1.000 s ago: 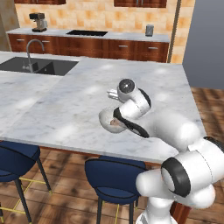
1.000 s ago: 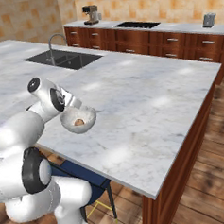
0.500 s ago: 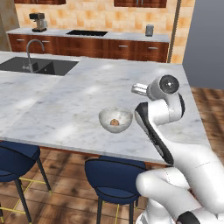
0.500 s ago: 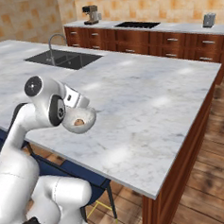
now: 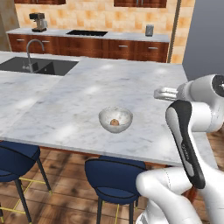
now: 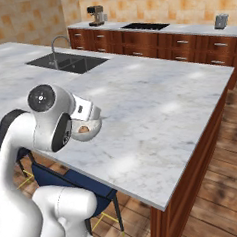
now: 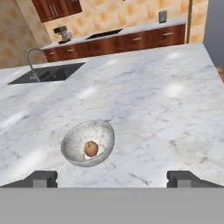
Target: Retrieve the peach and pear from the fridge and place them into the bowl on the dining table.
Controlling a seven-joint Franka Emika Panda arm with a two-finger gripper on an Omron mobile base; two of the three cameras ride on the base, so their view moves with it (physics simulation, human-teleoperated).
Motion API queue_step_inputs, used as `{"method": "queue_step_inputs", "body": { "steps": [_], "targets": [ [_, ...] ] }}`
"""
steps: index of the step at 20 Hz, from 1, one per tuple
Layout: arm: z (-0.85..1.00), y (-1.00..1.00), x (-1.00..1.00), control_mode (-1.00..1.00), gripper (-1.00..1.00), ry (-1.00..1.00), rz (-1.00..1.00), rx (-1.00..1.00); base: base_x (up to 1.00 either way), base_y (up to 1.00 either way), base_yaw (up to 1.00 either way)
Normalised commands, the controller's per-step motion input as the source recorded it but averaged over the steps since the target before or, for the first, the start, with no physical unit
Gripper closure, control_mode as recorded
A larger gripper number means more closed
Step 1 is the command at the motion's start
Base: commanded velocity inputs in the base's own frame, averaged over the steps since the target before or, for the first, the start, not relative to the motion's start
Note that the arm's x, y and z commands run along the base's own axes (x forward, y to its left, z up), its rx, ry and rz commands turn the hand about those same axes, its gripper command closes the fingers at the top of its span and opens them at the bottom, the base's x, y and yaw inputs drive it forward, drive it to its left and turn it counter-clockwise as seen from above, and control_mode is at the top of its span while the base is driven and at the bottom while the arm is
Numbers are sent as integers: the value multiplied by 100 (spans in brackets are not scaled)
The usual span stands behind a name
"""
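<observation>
One peach [image 7: 91, 148] in one bowl [image 7: 74, 148] (on the dining table [image 7: 166, 105]).

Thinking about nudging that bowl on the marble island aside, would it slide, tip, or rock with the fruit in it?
The bowl has a rounded bottom, so a push would probably rock it rather than slide it flat. The polished dining table looks slick, so it may skate. The round peach lies loose inside and would likely roll.
</observation>
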Motion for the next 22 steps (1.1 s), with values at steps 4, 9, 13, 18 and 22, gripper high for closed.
{"method": "queue_step_inputs", "body": {
  "steps": [4, 9, 13, 18, 22],
  "targets": [
    [0, 2, -28, -100, -100, -3, 3, -3, 0, 0, 0],
    [0, 8, -36, -100, -100, -5, 1, -8, 0, 0, 0],
    [0, 4, 0, 100, -100, 0, 0, 0, 0, 0, 0],
    [0, 0, 0, 100, -100, 0, 0, 0, -78, -29, -15],
    [0, 0, 0, 100, -100, 0, 0, 0, -79, -71, -33]
  ]
}}
